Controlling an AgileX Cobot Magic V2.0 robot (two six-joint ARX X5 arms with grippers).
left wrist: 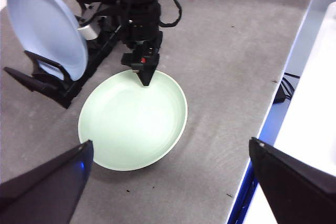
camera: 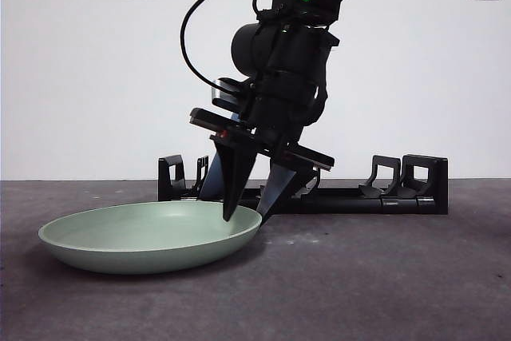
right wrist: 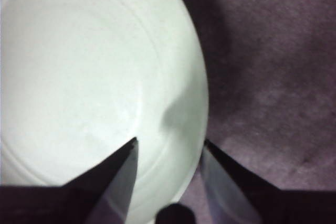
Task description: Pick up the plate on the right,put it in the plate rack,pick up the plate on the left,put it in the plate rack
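The green plate (camera: 152, 235) is lying flat on the grey desk (camera: 383, 277), nearest the front camera and just in front of the plate rack (camera: 399, 189). The right gripper (camera: 249, 212) is straddling the plate's rim on the right-hand side as the front camera sees it: one jaw is standing inside the dish, the other outside the edge, with the jaws apart and not yet clamped on it. The plate is appearing rigid, smooth and thin-walled, probably light; a smooth rim is likely to slip, so the grip is best taken squarely across the raised rim, deep enough that both jaws are bearing on it. A hard set-down could chip it.

Behind, the blue plate (left wrist: 47, 27) is standing upright at one end of the rack. The left gripper (left wrist: 168, 174) is waiting well clear of the green plate, jaws wide apart and holding nothing.
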